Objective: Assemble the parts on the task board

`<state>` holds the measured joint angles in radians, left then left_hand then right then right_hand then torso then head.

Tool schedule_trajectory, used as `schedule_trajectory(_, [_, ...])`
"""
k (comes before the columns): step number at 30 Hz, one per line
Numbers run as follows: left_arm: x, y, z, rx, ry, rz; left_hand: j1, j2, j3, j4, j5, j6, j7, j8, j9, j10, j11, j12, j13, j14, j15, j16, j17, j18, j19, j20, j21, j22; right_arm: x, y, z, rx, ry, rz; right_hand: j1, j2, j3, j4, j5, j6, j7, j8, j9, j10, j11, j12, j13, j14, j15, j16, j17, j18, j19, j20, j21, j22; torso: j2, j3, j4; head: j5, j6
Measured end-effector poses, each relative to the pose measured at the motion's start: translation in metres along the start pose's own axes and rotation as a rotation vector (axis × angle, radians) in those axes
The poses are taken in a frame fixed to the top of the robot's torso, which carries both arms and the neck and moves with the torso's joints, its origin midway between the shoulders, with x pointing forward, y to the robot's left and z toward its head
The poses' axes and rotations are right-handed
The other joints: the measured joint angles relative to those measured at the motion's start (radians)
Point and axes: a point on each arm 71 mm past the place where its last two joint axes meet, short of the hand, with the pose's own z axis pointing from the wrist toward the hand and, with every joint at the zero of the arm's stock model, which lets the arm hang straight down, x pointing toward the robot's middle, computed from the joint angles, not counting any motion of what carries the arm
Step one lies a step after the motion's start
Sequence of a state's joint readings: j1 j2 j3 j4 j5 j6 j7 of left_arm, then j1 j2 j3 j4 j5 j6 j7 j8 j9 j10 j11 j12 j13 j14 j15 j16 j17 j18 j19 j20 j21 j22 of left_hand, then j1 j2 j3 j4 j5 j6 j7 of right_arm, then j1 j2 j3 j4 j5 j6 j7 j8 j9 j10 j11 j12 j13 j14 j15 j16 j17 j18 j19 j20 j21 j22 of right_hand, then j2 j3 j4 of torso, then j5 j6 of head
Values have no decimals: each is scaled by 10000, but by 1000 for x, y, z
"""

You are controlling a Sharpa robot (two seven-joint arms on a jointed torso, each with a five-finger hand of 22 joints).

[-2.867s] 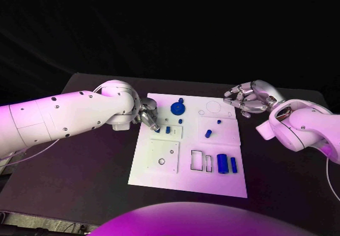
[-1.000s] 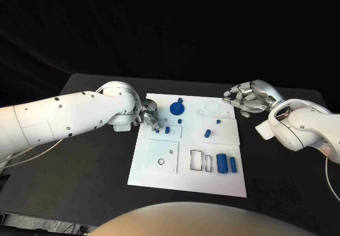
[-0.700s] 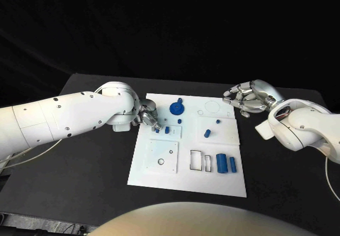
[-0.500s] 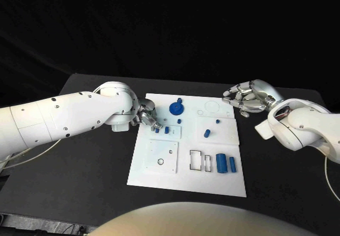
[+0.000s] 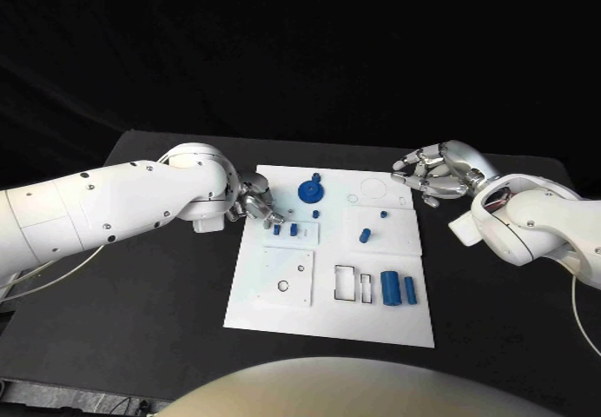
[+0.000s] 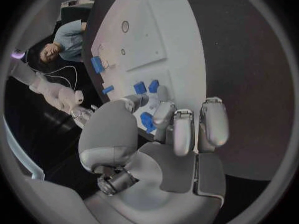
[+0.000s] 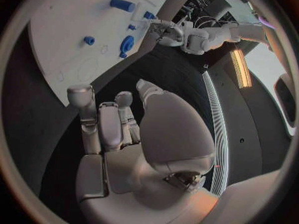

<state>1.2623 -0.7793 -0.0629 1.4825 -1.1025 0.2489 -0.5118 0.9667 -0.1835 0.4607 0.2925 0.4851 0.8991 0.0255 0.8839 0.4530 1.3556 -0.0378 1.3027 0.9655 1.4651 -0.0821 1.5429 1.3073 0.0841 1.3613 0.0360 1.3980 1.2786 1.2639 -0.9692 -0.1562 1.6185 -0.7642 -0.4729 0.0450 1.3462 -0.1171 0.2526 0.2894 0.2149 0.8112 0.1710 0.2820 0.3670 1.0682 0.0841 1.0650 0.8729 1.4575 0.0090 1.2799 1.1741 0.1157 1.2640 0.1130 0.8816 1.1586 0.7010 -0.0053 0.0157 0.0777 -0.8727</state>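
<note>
Two white arms reach in over the black table (image 5: 150, 295), one from each side of the white board (image 5: 376, 326). The left hand (image 5: 257, 207) sits at the board's left edge, its arm bent in from the side with the fingers pointing toward the board. In the left wrist view the fingers (image 6: 177, 129) are curled forward, close together, over the board's edge, with small blue parts (image 6: 147, 120) right at the fingertips — whether any of them is pinched, I cannot tell. The right hand (image 5: 434, 174) hangs off the board's far right corner, above bare table, palm turned toward the board; its fingers (image 7: 102, 122) are loosely bent and apart, with nothing in them.

On the board, a round blue disc (image 5: 312, 189) lies near the far edge, a small blue nub (image 5: 318, 213) just beside it. Two short blue pegs (image 5: 292, 231) stand on a raised oblong plate by the left hand. A slanted blue peg (image 5: 366, 234) and a tiny blue piece (image 5: 386, 214) lie on another raised plate toward the right. Nearer the robot, a wide blue cylinder (image 5: 392, 288) and a slimmer blue bar (image 5: 412, 291) lie side by side — just beside two dark-outlined rectangular slots (image 5: 346, 283). A third raised plate (image 5: 288, 274), with a small ring hole, lies on the left.
</note>
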Motion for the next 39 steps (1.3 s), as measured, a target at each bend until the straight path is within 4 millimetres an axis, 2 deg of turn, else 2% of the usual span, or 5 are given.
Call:
schedule_trajectory(7, [-5,4,-5,230,-384,-1069,-36,-168,-641,10,-987,-904,424,-342,-9,-1868,332,-1654,-2872,12,169,-900,-312,197,-1239,93,-1210,-1649,1,0,0,-4,3,9,0,0,0,0,0,0,0,0,0,0,0,0,0,0,0,0,-1,1,0,0,0,0,-3,12,-2,-12,24])
schedule_trajectory(12, [-11,5,-10,725,-1109,-2149,925,-235,-897,0,-1056,-2060,939,-757,-305,-3424,815,-3226,-4723,-1394,587,-4307,-4739,872,-3262,404,-4379,-5297,-1,-2,-2,22,-43,7,0,0,0,0,0,0,0,0,0,0,0,0,1,0,0,0,-1,0,0,0,0,0,-10,18,14,-105,119])
schedule_trajectory(16, [-15,-4,-12,1631,-1951,-2546,2804,-399,-696,-86,-1056,-2790,1426,-1197,-798,-4600,1300,-4453,-5667,-2529,1024,-7023,-6881,872,-3633,803,-6407,-6899,-2,-3,-2,37,-82,2,0,0,0,0,0,0,0,0,0,0,0,0,1,0,0,0,-1,0,0,0,1,0,-18,25,27,-153,198])
schedule_trajectory(26, [-10,-38,-11,4570,-4064,-1580,5348,-454,-271,-1150,-1056,-2500,1468,-1531,-1571,-5015,1414,-5831,-7080,-2815,1053,-7374,-6844,869,-3537,815,-6260,-6771,0,-3,-1,2,-66,44,0,0,0,0,0,0,0,0,0,-3,3,0,-19,0,0,0,-1,79,0,0,-46,-20,-27,25,26,-232,398])
schedule_trajectory(39, [2,-68,-3,5827,-4720,1953,4913,-834,-555,-978,-1056,-1874,1406,-2301,-2371,-4959,1359,-6617,-8001,-2558,1061,-6101,-6195,868,-3605,790,-5496,-6165,3,-2,0,-97,-14,35,0,0,28,-28,40,-58,7,0,-1,-481,39,-468,-569,0,0,-38,-63,157,-37,-37,-187,-86,-7,19,38,-225,484])
